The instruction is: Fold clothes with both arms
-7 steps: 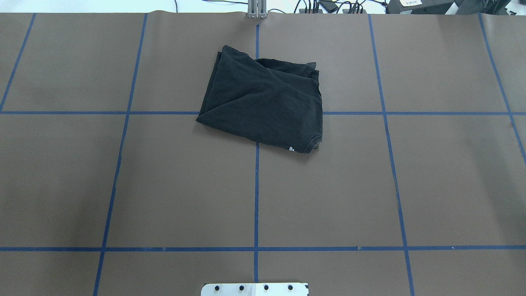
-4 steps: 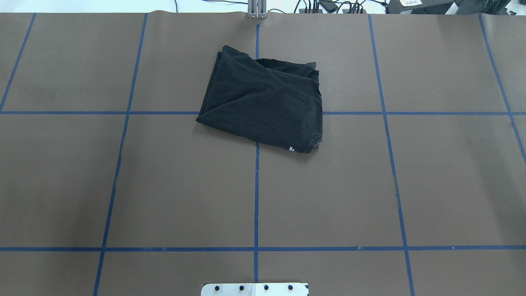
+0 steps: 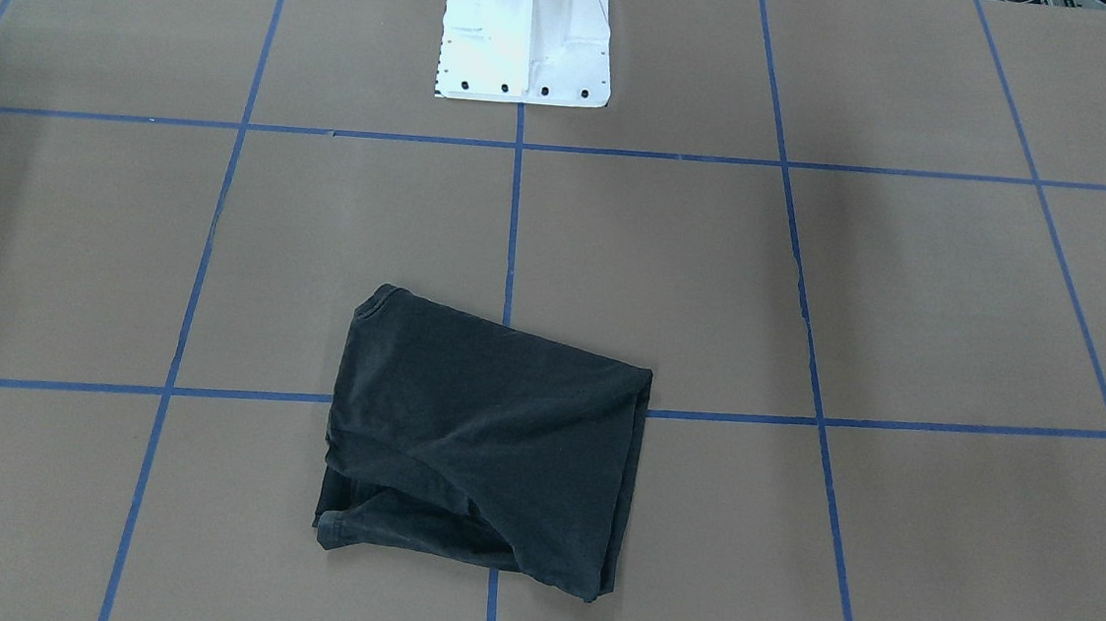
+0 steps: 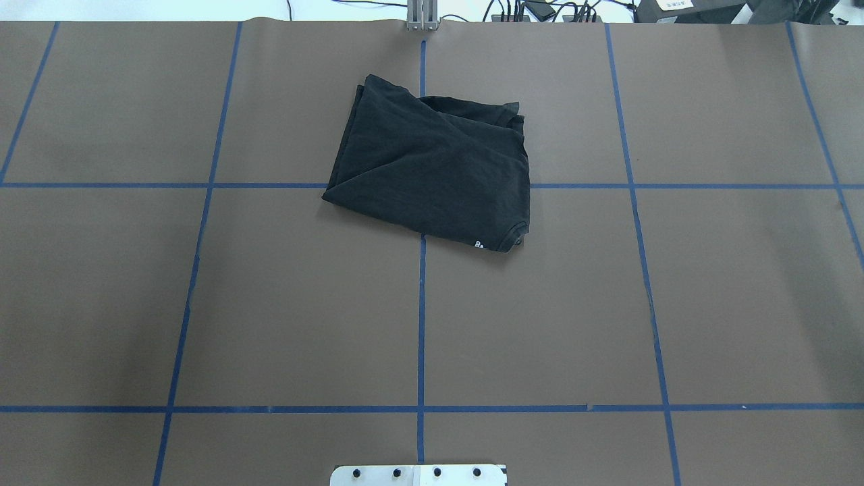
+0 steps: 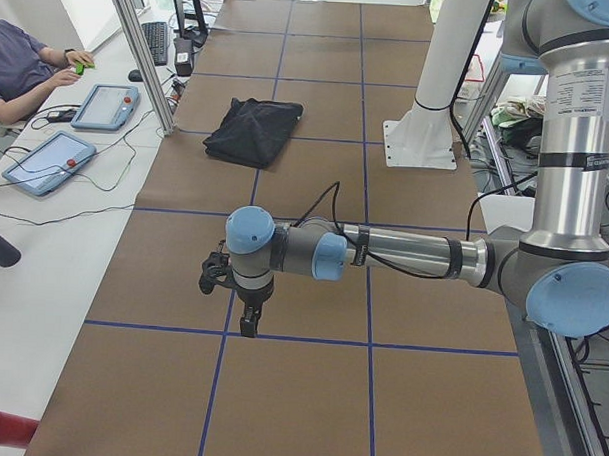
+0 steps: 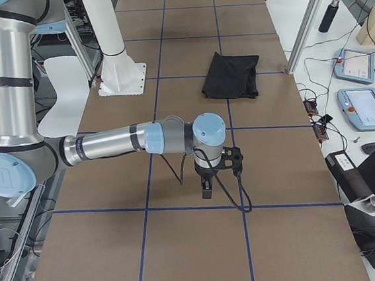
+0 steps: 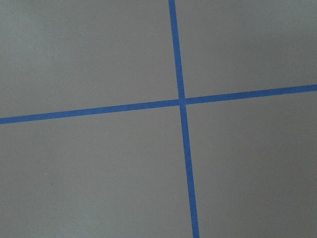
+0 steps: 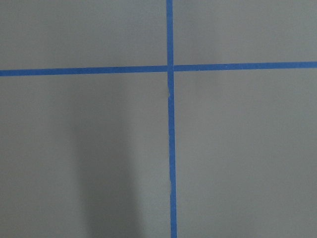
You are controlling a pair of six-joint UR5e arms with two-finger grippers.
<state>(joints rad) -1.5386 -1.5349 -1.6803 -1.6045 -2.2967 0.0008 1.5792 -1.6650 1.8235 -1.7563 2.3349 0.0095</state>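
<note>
Your black T-shirt (image 4: 432,172) lies folded on the table (image 4: 283,317), well apart from both grippers and touched by neither. Left gripper (image 5: 248,324) and right gripper (image 6: 207,190) point down above blue tape lines (image 7: 182,101). You cannot tell whether either is released or clenched.

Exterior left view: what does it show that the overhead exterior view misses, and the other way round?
Only exterior left shows the left arm and its tool above the table, plus a seated person beside control tablets. Only the overhead shows the small white print at the black T-shirt's near edge. Both show that folded T-shirt lying on the brown table with blue tape lines, no arm touching it.
</note>
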